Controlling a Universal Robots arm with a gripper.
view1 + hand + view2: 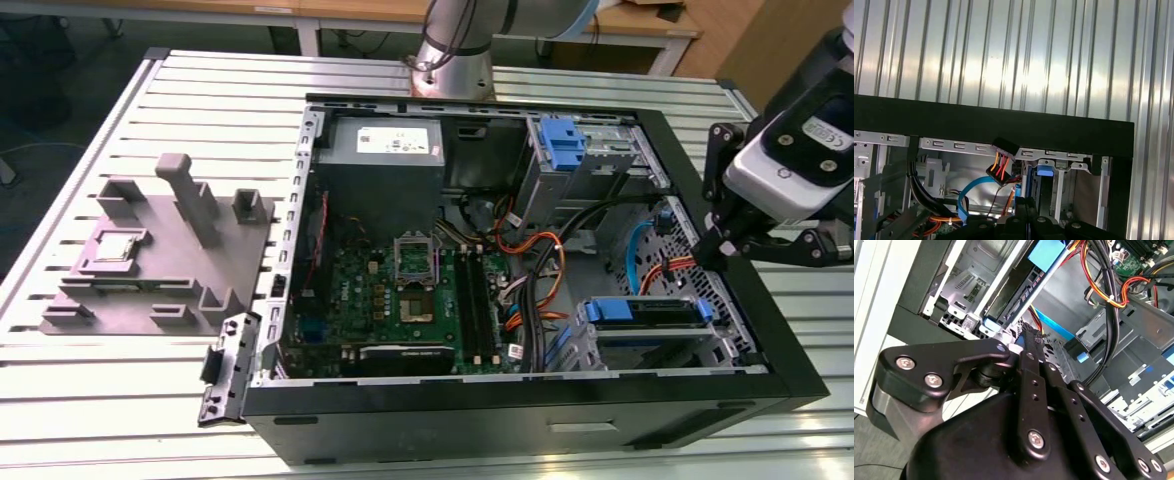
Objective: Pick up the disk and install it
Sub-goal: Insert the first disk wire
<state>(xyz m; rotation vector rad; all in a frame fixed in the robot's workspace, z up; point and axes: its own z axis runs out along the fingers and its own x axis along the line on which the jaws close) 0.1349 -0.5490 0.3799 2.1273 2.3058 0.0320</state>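
Quick note from the remote desk. My arm's (449,45) grey base column stands upright at the far side in the exterior view. The wrist (798,160) sits way over at the exterior view's right. From there the gripper (714,250) points straight down. In the second wrist view its black linkages (1029,390) are drawn in toward the tip. In the first wrist view the fingers (1021,220) sit pressed together, with just a thin seam between them.
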